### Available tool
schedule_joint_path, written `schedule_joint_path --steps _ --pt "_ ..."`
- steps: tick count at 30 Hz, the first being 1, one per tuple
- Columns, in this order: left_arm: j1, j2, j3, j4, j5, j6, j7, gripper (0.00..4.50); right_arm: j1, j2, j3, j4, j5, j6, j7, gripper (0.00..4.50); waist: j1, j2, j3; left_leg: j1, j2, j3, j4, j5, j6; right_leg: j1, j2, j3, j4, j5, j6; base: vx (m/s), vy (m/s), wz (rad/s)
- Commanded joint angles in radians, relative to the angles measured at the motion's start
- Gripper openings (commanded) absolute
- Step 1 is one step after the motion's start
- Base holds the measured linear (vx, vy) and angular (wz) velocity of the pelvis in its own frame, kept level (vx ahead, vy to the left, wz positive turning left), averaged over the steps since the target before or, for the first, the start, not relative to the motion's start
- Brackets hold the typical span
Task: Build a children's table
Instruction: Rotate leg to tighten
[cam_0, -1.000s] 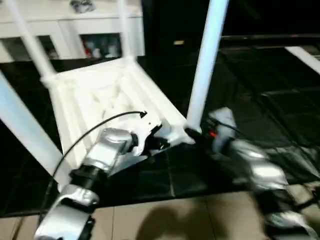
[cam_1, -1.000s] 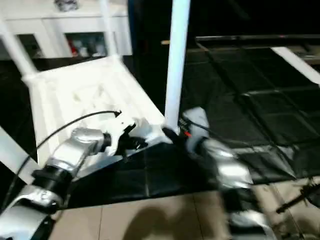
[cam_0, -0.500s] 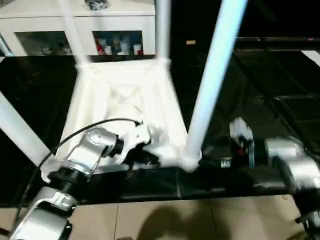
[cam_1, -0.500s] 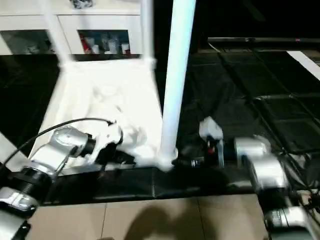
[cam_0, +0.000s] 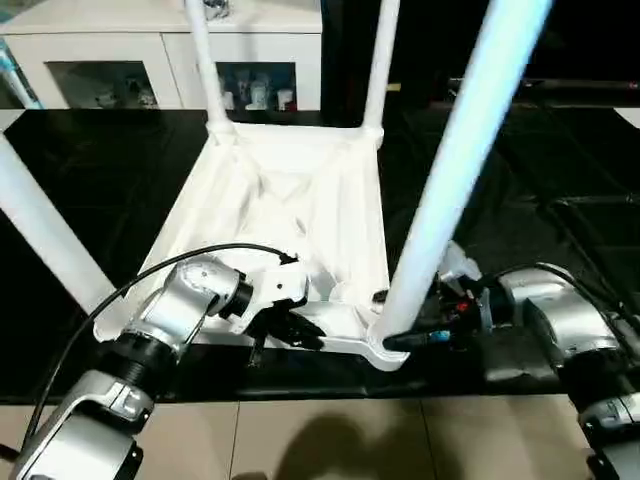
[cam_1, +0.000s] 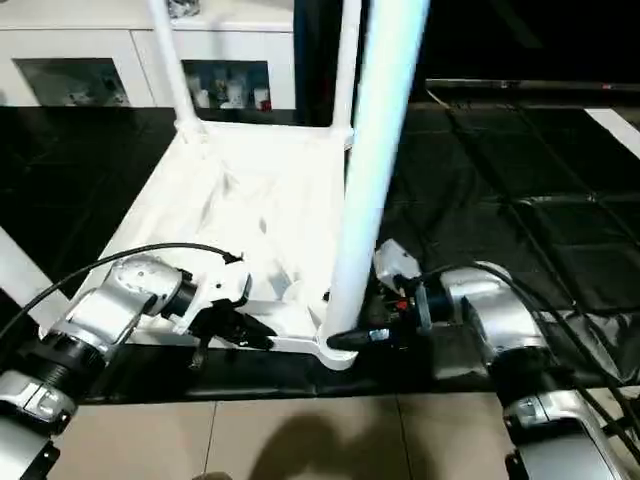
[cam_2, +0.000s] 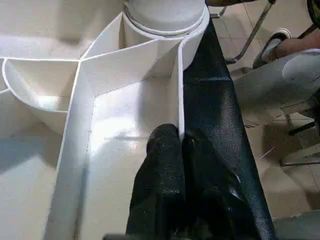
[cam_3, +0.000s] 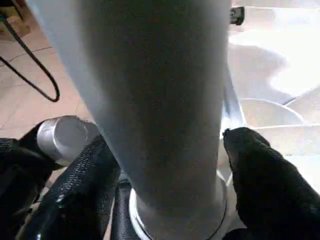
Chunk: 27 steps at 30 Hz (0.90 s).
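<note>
The all-white plastic children's table (cam_0: 290, 190) is seen upside down on the black-covered work table (cam_0: 560, 180), its near rim pinched by the left gripper (cam_2: 181, 145), while the near right white tapered tube leg (cam_0: 450, 190) has the right gripper (cam_3: 170, 165) closing around its base.

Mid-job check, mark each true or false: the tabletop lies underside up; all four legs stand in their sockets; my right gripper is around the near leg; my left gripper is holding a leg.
1. The tabletop lies ribbed underside up. True.
2. Four legs stand in the sockets. True.
3. The right gripper has its fingers on both sides of the near leg. True.
4. The left gripper holds a leg. False: it is closed on the tabletop's rim wall.
</note>
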Motion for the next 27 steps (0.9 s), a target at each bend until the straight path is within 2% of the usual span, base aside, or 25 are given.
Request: schedule_joint_path --steps 1,6,8,12,18,20,22,27 --pt "-0.009 -0.003 -0.040 0.003 0.012 -0.011 -0.045 0.00 -0.025 0.003 0.016 0.019 -0.014 -0.017 0.019 3.10 -0.005 -0.014 -0.062 0.002 0.061 -0.013 -0.060 -0.052 0.116 0.053 -0.086 0.058 -0.050 -0.059 -0.268 0.000 0.000 0.00" --pt "-0.006 0.000 -0.042 0.004 0.012 -0.018 -0.046 0.00 -0.035 0.007 0.021 0.040 -0.021 -0.037 0.021 2.66 -0.004 -0.013 -0.061 0.002 0.061 -0.012 -0.059 -0.057 0.113 0.052 -0.086 0.059 -0.051 -0.071 -0.263 0.000 0.000 0.00" --pt "-0.003 0.001 -0.043 0.013 0.012 -0.028 -0.041 0.00 -0.049 0.013 0.021 0.067 -0.024 -0.054 0.031 2.60 -0.003 -0.016 -0.064 -0.001 0.059 -0.012 -0.055 -0.042 0.119 0.052 -0.085 0.059 -0.046 -0.049 -0.263 0.000 0.000 0.00" --pt "-0.001 -0.001 -0.041 0.019 0.009 -0.031 -0.034 0.00 -0.054 0.013 0.024 0.075 -0.016 -0.041 0.051 2.22 -0.003 -0.014 -0.064 -0.003 0.060 -0.012 -0.053 -0.039 0.124 0.049 -0.082 0.057 -0.044 -0.048 -0.265 0.000 0.000 0.00" --pt "-0.001 -0.003 -0.041 0.025 0.010 -0.032 -0.030 0.00 -0.047 0.007 0.035 0.069 -0.002 -0.028 0.056 2.09 -0.003 -0.011 -0.066 -0.002 0.060 -0.011 -0.052 -0.051 0.116 0.050 -0.082 0.058 -0.044 -0.051 -0.265 0.000 0.000 0.00" --pt "-0.003 -0.007 -0.039 0.034 0.010 -0.034 -0.025 0.00 -0.037 0.004 0.042 0.061 0.007 -0.023 0.056 2.09 -0.001 -0.007 -0.066 -0.002 0.060 -0.012 -0.050 -0.048 0.119 0.049 -0.082 0.058 -0.043 -0.040 -0.267 0.000 0.000 0.00" --pt "-0.004 -0.009 -0.037 0.039 0.010 -0.036 -0.020 0.00 -0.033 0.002 0.045 0.056 0.013 -0.019 0.056 2.09 0.001 -0.009 -0.067 -0.002 0.061 -0.011 -0.051 -0.050 0.118 0.050 -0.082 0.058 -0.043 -0.039 -0.267 0.000 0.000 0.00" --pt "-0.007 -0.027 -0.017 0.045 -0.003 -0.006 0.012 0.00 -0.002 0.013 0.037 0.022 0.030 0.009 0.056 2.09 0.006 -0.006 -0.065 -0.001 0.061 -0.011 -0.051 -0.057 0.116 0.048 -0.081 0.058 -0.044 -0.040 -0.267 0.000 0.000 0.00"
